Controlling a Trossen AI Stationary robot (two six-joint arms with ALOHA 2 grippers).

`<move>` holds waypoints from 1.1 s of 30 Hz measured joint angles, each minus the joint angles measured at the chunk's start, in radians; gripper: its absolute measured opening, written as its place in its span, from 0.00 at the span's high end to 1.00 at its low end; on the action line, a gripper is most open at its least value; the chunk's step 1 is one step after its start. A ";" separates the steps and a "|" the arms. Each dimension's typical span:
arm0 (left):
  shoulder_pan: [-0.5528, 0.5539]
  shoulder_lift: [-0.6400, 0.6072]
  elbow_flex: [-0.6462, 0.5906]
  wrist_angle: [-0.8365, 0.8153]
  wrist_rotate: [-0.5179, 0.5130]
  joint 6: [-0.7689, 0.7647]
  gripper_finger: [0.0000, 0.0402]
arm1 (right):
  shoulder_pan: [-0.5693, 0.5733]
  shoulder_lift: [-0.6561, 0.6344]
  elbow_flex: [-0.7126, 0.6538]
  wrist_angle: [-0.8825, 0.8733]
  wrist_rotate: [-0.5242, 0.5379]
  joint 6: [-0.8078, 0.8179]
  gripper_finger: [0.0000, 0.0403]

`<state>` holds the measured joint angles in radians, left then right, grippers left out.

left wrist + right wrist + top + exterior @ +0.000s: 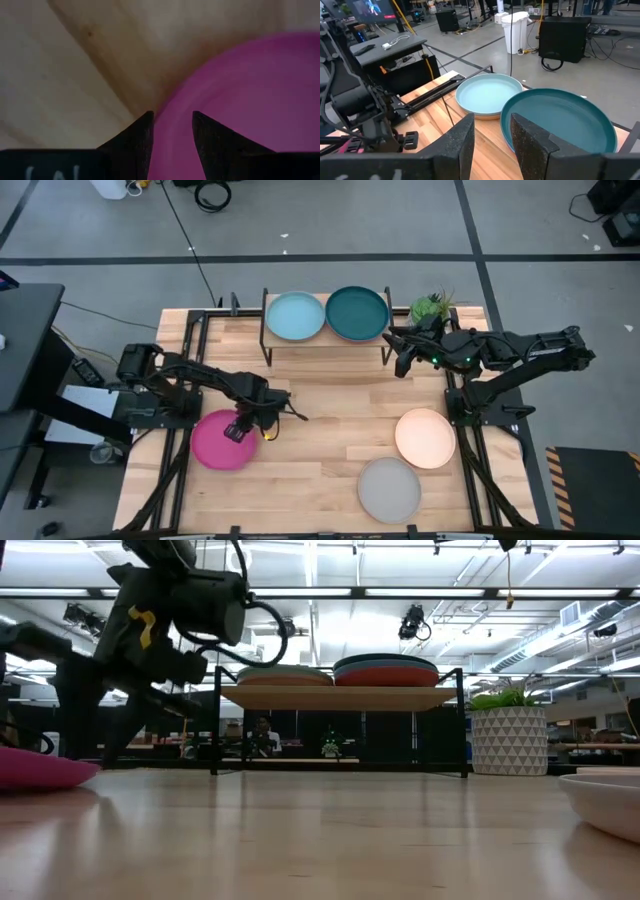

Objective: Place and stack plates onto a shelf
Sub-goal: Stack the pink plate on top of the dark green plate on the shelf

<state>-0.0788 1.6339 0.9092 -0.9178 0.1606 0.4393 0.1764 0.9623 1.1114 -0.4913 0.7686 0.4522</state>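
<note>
The magenta plate [215, 442] lies flat near the table's left edge and shows as a pink rim [40, 770] in the low view. My left gripper [240, 429] [172, 125] is down at the plate's right rim, part open around it. The shelf [326, 341] [340, 698] stands at the far edge. It carries a stack topped by the light aqua plate [295, 315] [487, 95] and a stack topped by the dark teal plate [357, 313] [560, 120], which sits over an orange-red plate [385, 676]. My right gripper [401, 360] [492, 125] hovers by the shelf's right end, open and empty. My left gripper has the magenta plate's right rim [167, 107] between its two fingers. One finger [140, 140] stands outside over the wood and the other finger [212, 142] over the plate's inside. The fingers come down from above at a slant. The plate rests on the table.
A tan plate [425, 437] and a grey plate [390, 488] lie on the table's right near part; a pale plate rim [605, 800] shows close in the low view. A potted plant [430, 307] [508, 735] stands right of the shelf. Bare wood lies in the table's middle.
</note>
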 joint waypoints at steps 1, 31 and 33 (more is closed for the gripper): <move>-0.004 0.008 0.000 0.004 -0.018 0.003 0.65 | 0.000 0.000 0.000 0.000 0.000 0.000 0.67; 0.195 -0.038 0.349 -0.254 0.012 -0.103 0.96 | 0.000 0.000 0.000 0.004 -0.001 -0.018 0.67; 0.275 -0.038 0.457 -0.283 0.021 -0.138 0.96 | 0.000 0.000 0.000 0.004 -0.001 -0.019 0.67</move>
<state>0.1960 1.5959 1.3662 -1.2008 0.1821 0.3016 0.1761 0.9623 1.1114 -0.4870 0.7681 0.4335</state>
